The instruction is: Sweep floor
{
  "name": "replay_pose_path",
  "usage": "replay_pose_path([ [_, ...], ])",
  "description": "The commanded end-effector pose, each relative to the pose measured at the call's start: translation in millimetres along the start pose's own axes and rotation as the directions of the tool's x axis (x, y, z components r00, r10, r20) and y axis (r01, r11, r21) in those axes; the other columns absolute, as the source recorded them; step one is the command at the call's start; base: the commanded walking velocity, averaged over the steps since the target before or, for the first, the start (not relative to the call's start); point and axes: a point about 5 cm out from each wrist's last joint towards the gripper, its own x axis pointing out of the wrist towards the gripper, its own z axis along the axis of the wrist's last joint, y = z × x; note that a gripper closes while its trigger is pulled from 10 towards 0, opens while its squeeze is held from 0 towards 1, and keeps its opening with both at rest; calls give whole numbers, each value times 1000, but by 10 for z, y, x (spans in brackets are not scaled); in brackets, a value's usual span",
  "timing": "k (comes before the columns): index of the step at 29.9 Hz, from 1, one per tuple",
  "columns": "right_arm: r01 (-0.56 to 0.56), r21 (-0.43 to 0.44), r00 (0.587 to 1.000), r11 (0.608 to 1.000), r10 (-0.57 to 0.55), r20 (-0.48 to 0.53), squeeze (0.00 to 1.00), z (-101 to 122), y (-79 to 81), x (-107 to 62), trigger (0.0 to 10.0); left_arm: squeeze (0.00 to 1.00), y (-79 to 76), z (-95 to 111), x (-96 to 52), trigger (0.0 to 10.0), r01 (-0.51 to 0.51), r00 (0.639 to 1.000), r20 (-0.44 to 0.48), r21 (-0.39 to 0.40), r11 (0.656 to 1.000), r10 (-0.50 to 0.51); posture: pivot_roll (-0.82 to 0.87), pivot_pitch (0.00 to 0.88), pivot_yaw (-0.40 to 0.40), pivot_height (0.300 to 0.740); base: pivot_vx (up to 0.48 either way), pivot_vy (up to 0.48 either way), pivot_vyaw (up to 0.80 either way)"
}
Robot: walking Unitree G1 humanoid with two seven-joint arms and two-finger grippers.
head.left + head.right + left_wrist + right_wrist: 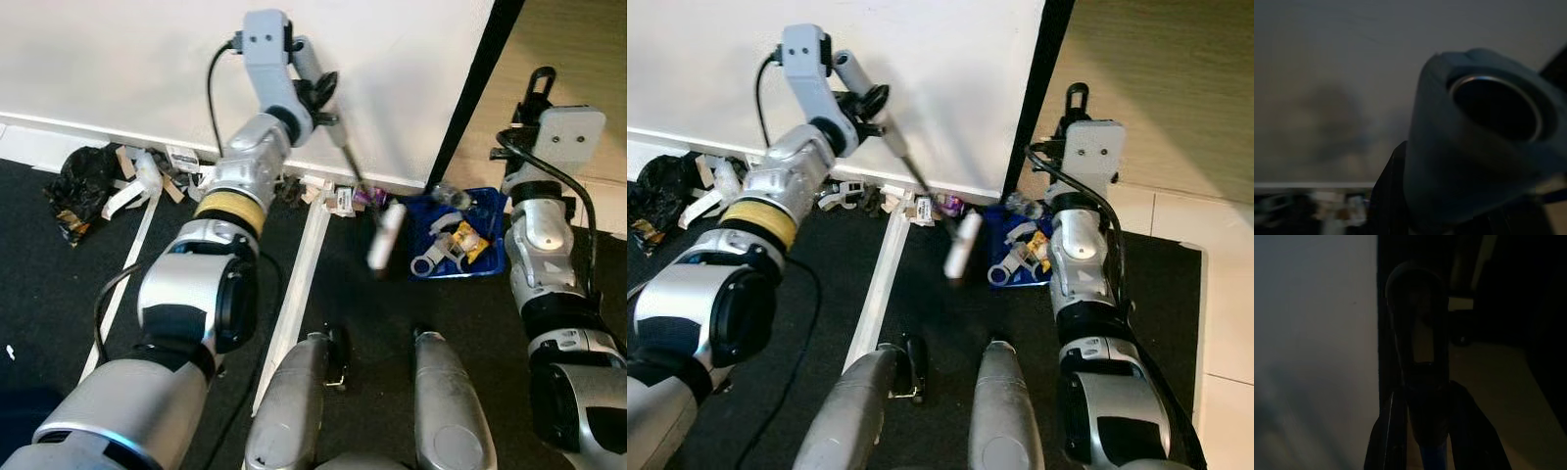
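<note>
Left arm raised and extended forward, left gripper (318,93) clamped closed; right arm upright, right gripper (539,83) closed.

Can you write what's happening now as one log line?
left tool: holding grey-handled white brush | right tool: holding blue plastic dustpan handle | paper scraps: along wall

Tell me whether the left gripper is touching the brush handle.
Touching. In the right eye view the left gripper is clamped round the grey brush handle, no gap showing.
</note>
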Motion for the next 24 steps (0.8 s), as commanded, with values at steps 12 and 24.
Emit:
replay_pose_path([
  [12, 27, 234, 998, 972, -41, 52, 0, 223, -19, -208, 10000, 0, 145, 46, -74, 10000, -90, 996, -12, 75, 993, 91, -42, 259, 233, 740, 0, 0, 0],
  [24, 4, 350, 995, 937, -38, 90, 0, 558, -25, -295, 10000, 0, 449, 773, -118, 10000, -330, 944, 59, 88, 940, 326, -69, 231, 238, 740, 0, 0, 0],
])
